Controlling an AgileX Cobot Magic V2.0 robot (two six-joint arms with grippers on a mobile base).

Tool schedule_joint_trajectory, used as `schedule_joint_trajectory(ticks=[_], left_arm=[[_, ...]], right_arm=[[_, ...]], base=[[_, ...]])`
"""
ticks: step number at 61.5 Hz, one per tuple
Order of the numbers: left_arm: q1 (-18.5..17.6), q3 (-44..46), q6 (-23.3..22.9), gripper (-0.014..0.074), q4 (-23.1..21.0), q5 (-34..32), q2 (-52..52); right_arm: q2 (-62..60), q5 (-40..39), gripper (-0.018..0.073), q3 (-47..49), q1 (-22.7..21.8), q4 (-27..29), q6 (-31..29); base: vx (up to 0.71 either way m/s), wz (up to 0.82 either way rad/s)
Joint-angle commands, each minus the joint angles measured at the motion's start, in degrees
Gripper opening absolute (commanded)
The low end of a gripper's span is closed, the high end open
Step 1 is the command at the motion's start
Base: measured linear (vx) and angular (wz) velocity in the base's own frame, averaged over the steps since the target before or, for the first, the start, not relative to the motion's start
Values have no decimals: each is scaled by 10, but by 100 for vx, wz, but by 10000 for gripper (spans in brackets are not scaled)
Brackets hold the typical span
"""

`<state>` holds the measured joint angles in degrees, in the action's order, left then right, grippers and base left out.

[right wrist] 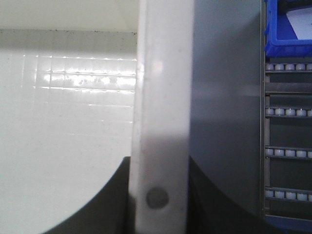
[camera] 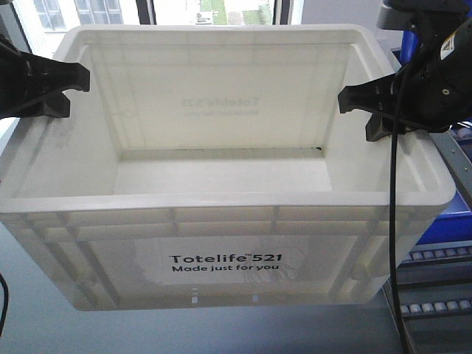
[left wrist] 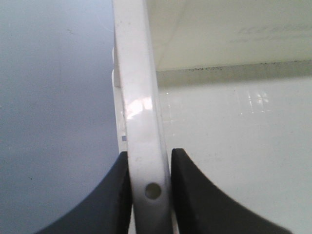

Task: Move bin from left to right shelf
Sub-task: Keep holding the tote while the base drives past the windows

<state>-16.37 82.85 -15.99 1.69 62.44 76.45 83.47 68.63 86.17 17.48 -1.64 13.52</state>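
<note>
The bin [camera: 228, 265], a large white crate printed "Totelife 521 Made just for you", fills the front view and has nothing inside. My left gripper [camera: 74, 94] is shut on its left rim, one black finger inside the wall and one outside. My right gripper [camera: 358, 118] is shut on the right rim in the same way. In the left wrist view, the rim [left wrist: 139, 97] runs up between the pads of the left gripper [left wrist: 150, 156]. In the right wrist view, the rim [right wrist: 163, 87] is pinched by the right gripper [right wrist: 158, 165].
A grey flat surface [camera: 44, 317] lies below and beside the bin. To the right stands a roller shelf [right wrist: 287, 151] with a blue bin [right wrist: 287, 29] on it, also at the right edge of the front view as the blue bin [camera: 453, 221]. Windows [camera: 214, 11] are behind.
</note>
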Motion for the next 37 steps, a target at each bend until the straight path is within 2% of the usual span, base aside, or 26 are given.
schedule_joint_trajectory(ticks=[1,37], left_arm=[[2,19,7,-6,40,-49,-24],[2,19,7,-6,40,-49,-24]], right_arm=[[-32,-43,50,21,-4,-28,-11],[-32,-43,50,21,-4,-28,-11]], base=[[34,0],[33,2]])
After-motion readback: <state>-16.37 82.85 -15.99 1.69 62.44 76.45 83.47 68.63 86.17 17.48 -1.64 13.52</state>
